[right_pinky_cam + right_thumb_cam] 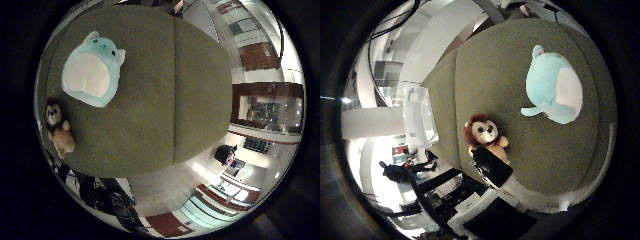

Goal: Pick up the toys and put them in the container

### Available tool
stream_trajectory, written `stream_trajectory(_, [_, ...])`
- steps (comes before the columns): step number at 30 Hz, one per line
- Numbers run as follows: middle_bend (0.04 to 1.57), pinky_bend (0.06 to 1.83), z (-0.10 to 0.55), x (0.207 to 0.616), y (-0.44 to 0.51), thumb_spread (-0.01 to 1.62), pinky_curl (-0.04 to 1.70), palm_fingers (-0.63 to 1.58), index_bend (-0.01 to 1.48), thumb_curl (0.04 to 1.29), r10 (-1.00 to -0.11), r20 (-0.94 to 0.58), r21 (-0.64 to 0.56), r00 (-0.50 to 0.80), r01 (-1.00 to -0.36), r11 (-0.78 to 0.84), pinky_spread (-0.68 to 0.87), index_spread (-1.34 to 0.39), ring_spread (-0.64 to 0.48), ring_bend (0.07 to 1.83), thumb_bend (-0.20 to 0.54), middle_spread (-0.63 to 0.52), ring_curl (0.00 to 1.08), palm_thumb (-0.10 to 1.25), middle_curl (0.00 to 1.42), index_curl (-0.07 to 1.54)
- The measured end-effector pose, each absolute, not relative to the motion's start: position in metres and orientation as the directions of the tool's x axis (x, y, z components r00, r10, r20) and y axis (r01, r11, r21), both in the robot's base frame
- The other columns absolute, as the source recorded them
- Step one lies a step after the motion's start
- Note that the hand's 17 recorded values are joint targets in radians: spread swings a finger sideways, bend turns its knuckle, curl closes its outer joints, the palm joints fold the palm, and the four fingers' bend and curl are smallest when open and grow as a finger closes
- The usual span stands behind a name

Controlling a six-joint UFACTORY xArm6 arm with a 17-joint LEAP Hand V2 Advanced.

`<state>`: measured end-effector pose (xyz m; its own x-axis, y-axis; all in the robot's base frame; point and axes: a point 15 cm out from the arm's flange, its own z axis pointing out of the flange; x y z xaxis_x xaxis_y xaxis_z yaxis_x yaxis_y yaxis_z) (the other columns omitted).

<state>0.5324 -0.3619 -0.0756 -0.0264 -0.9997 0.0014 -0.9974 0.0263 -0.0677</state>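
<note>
While the robot hand's state is unclear, lion toy (pixel 484 132) lies near teal plush (pixel 93 68)

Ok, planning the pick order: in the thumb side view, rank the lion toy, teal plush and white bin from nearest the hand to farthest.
1. Lion toy, at the olive cushion's edge.
2. Teal plush, mid-cushion, and white bin, beside the cushion: too close to call.

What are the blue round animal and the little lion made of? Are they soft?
The blue round animal looks like a stuffed plush toy: smooth, matte fabric, puffy shape, with a white belly patch. The little lion also seems plush, with a fuzzy brown mane and tan cloth body. Both probably feel soft. They lie on an olive surface that looks like matte cloth.
</note>
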Motion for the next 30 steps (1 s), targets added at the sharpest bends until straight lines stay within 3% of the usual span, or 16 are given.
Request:
stream_trajectory(13, [0.19,0.62,-0.131,0.532,-0.35,1.05,0.12,0.28,0.17,0.3,-0.997,0.041,-0.075,-0.072,-0.995,0.069,0.45,-0.26,0.25,0.35,-0.021,0.17,0.27,0.5,0.3,0.3])
stream_trajectory(16, [0.2,0.69,-0.139,0.528,-0.347,1.04,0.1,0.39,0.17,0.31,-0.996,0.037,-0.064,-0.084,-0.995,0.081,0.48,-0.25,0.25,0.41,-0.017,0.16,0.27,0.54,0.3,0.29])
stream_trajectory(18, [0.22,0.79,-0.14,0.529,-0.348,1.03,0.09,0.62,0.15,0.32,-0.995,0.04,-0.069,-0.095,-0.993,0.092,0.46,-0.25,0.19,0.55,-0.01,0.09,0.29,0.6,0.31,0.28])
stream_trajectory(19, [0.27,0.82,-0.141,0.529,-0.348,1.03,0.08,0.75,0.17,0.33,-0.995,0.04,-0.07,-0.096,-0.993,0.093,0.4,-0.26,0.12,0.62,-0.01,0.03,0.29,0.63,0.32,0.28])
stream_trajectory(21, [0.5,0.92,-0.14,0.532,-0.351,1.01,0.07,1.31,0.26,0.34,-0.994,0.049,-0.087,-0.102,-0.991,0.097,0.08,-0.33,-0.11,0.76,-0.001,-0.11,0.35,0.72,0.41,0.33])
stream_trajectory(22, [0.52,0.94,-0.139,0.534,-0.353,1.01,0.07,1.29,0.28,0.34,-0.993,0.054,-0.098,-0.105,-0.99,0.099,0.04,-0.34,-0.13,0.78,-0.004,-0.12,0.35,0.72,0.41,0.34])
stream_trajectory(23, [0.67,1.01,-0.138,0.535,-0.355,1.0,0.11,1.42,0.41,0.35,-0.993,0.059,-0.106,-0.107,-0.989,0.1,-0.16,-0.37,-0.19,0.86,-0.006,-0.17,0.4,0.77,0.48,0.41])
stream_trajectory(24, [0.8,1.08,-0.135,0.537,-0.358,0.99,0.16,1.52,0.55,0.36,-0.992,0.065,-0.117,-0.109,-0.988,0.101,-0.24,-0.38,-0.21,0.93,-0.006,-0.19,0.43,0.81,0.53,0.47])
stream_trajectory(28, [1.13,1.4,-0.12,0.543,-0.375,0.99,0.34,1.32,0.93,0.39,-0.989,0.09,-0.161,-0.118,-0.982,0.102,-0.24,-0.33,-0.23,1.24,-0.013,-0.19,0.56,0.9,0.66,0.68])
stream_trajectory(30, [1.2,1.47,-0.106,0.548,-0.385,0.99,0.38,1.25,1.02,0.41,-0.987,0.104,-0.186,-0.124,-0.977,0.103,-0.22,-0.31,-0.22,1.31,-0.011,-0.19,0.59,0.93,0.69,0.72])
